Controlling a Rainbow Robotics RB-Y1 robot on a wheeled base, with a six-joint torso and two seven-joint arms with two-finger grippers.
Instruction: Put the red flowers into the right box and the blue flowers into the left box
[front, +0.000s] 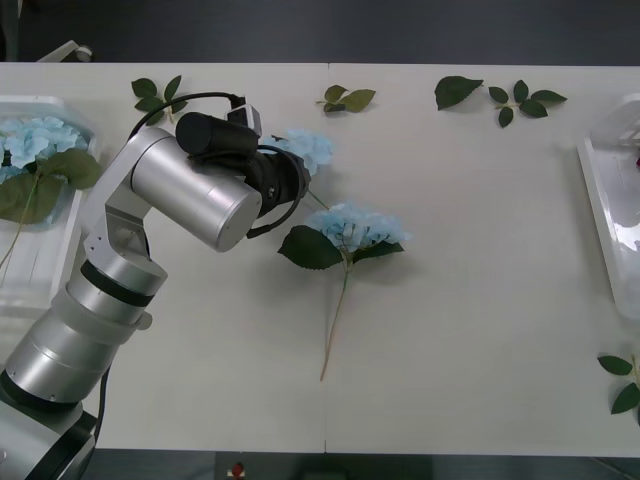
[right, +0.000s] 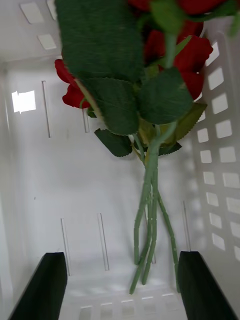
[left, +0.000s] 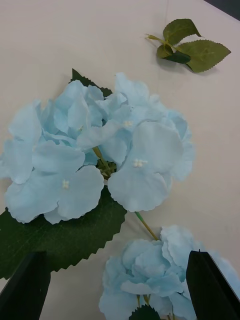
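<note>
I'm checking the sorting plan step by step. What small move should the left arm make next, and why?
Probably lower the left gripper onto the blue flower right in front of it and close. Its fingers are open with nothing between them, two blue flowers lie loose on the table, and the left box already holds some.

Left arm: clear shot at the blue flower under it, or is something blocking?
Probably yes. The left end effector is open above the blue flower, which lies on bare table. A second blue flower lies close beside it, so the fingers may brush that bloom.
</note>
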